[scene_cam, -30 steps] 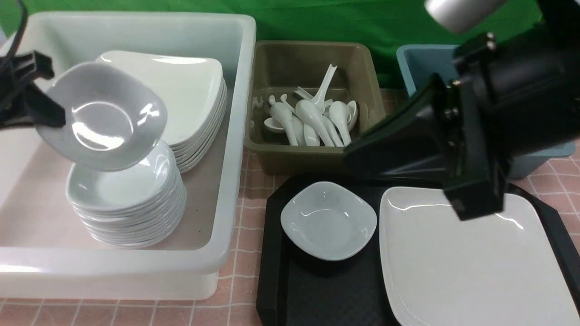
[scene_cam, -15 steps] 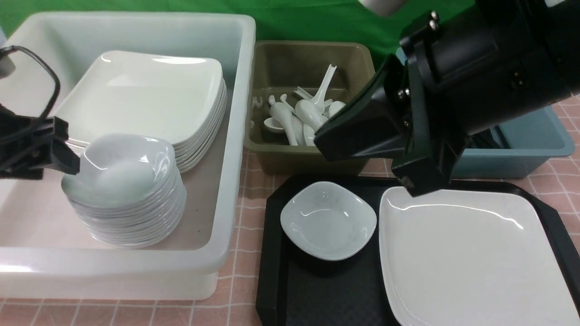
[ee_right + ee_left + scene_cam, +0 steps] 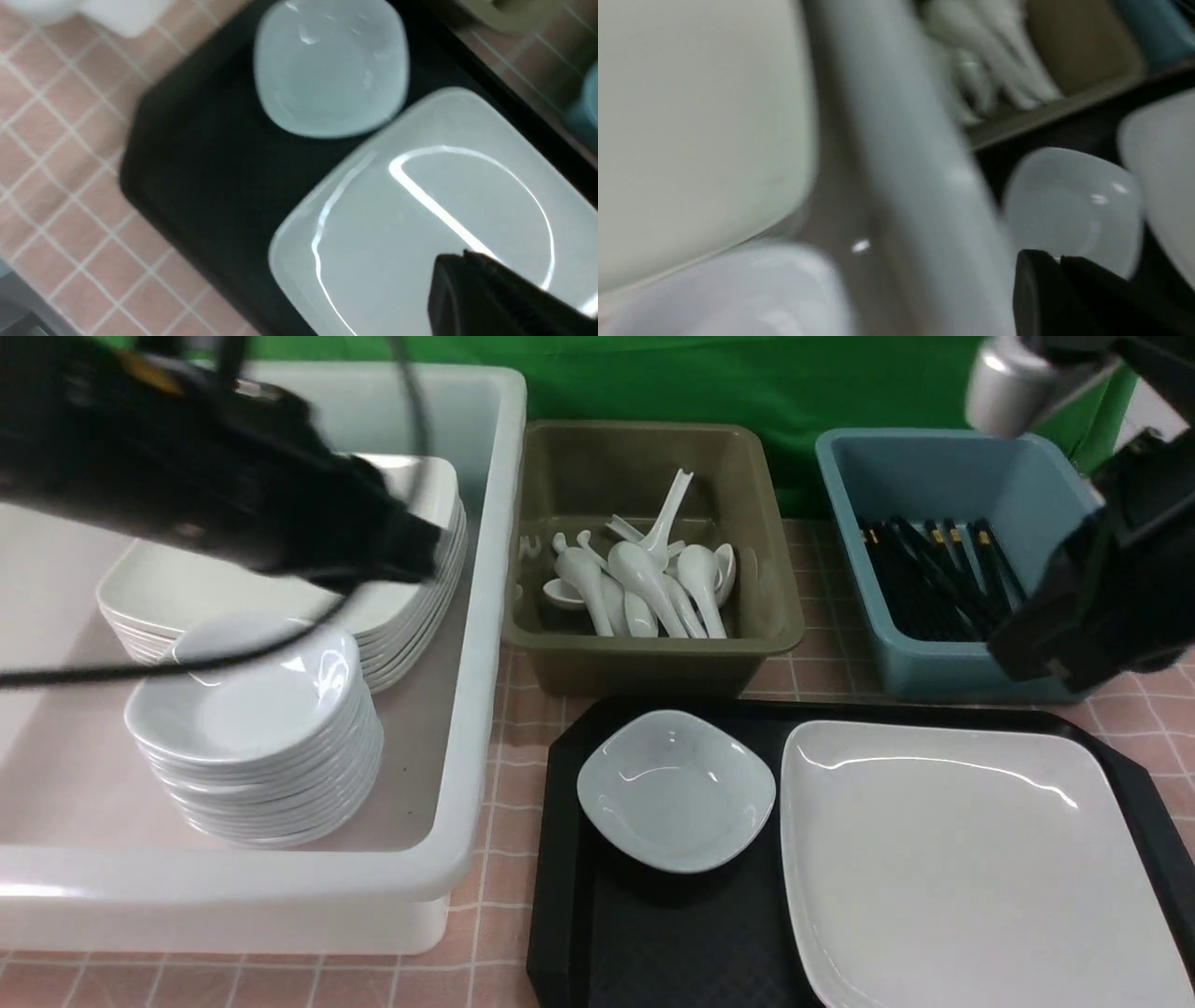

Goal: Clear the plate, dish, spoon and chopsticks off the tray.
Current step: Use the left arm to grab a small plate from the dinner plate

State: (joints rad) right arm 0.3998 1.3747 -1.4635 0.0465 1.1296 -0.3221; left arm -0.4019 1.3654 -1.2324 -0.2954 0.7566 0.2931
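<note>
The black tray [image 3: 653, 943] holds a small pale dish [image 3: 677, 791] at its back left and the large white plate [image 3: 971, 868] on its right. No spoon or chopsticks show on the tray. My left gripper [image 3: 418, 543], blurred, is over the white bin, left of the tray; its wrist view shows its jaws [image 3: 1059, 260] shut and empty, with the dish [image 3: 1069, 205] beyond them. My right gripper [image 3: 1025, 655] hangs by the blue bin at the tray's back right. Its wrist view shows it [image 3: 463, 255] shut and empty above the plate [image 3: 420, 224], with the dish [image 3: 329, 65] further off.
A big white bin [image 3: 485, 644] on the left holds a stack of small dishes [image 3: 257, 737] and a stack of large plates [image 3: 280, 551]. An olive bin [image 3: 653, 653] holds several white spoons [image 3: 644, 583]. A blue bin [image 3: 896, 672] holds black chopsticks [image 3: 934, 579].
The left gripper set its small dish on the stack, let go, and swung up and right over the white bin. The right arm moved right, off the olive bin, uncovering the blue bin.
</note>
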